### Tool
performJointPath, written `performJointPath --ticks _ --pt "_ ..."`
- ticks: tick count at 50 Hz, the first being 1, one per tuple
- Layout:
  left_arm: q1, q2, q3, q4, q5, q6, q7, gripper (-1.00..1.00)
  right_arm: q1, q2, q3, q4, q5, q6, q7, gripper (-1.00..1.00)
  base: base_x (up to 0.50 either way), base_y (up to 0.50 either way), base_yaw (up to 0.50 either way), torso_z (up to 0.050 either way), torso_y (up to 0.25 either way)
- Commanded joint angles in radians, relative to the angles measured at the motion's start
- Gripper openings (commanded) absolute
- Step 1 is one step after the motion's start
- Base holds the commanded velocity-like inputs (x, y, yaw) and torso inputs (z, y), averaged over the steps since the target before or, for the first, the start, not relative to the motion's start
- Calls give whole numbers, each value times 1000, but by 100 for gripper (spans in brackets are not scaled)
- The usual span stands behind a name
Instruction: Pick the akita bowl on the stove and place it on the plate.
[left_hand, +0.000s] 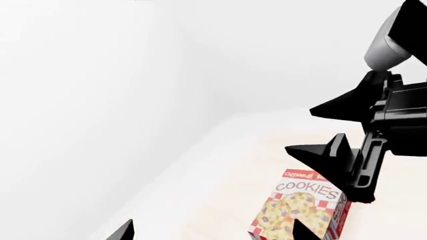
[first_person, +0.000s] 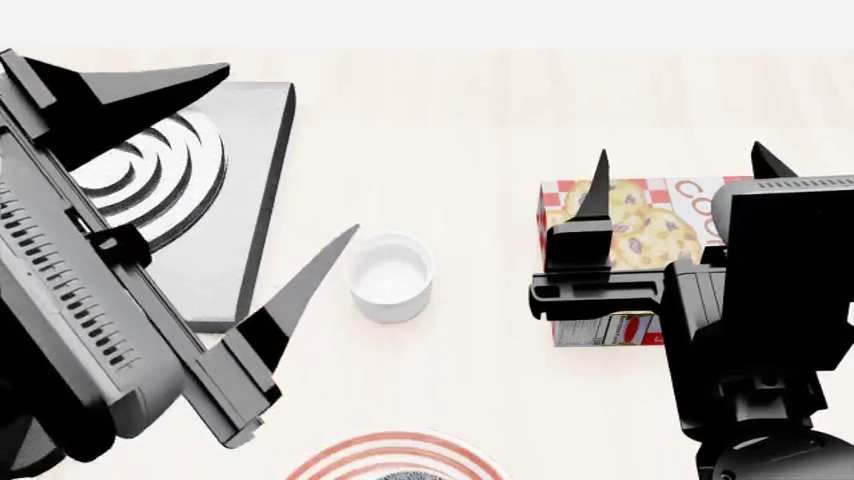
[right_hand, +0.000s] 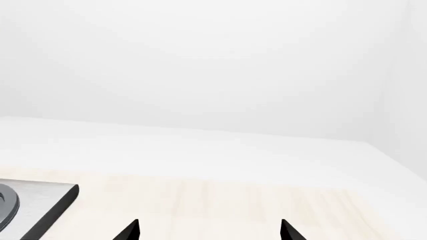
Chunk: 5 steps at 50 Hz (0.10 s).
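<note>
L gripper (first_person: 274, 160) is held raised over the stove (first_person: 254, 210), jaws wide apart, empty. R gripper (first_person: 678, 165) is poised above cookie box (first_person: 627, 215), jaws apart. Plate (first_person: 394, 455) seen at near edge; akita bowl can't be made out.

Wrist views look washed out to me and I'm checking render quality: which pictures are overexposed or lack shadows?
Left wrist view: background nearly pure white, only the cookie box shows detail. Right wrist view: wall and table blend, faint edges. Head view: even light, sharp, soft shadow beside the white cup.
</note>
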Motion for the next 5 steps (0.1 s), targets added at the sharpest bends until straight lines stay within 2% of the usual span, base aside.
performJointPath --ticks 1,5 --pt "37 21 -98 -11 -36 3 -24 100 1 2 -5 7 -2 -8 -1 100 0 0 0 0 0" --pt "39 26 -120 -18 -47 1 -28 100 3 2 -4 3 3 -2 2 100 0 0 0 0 0"
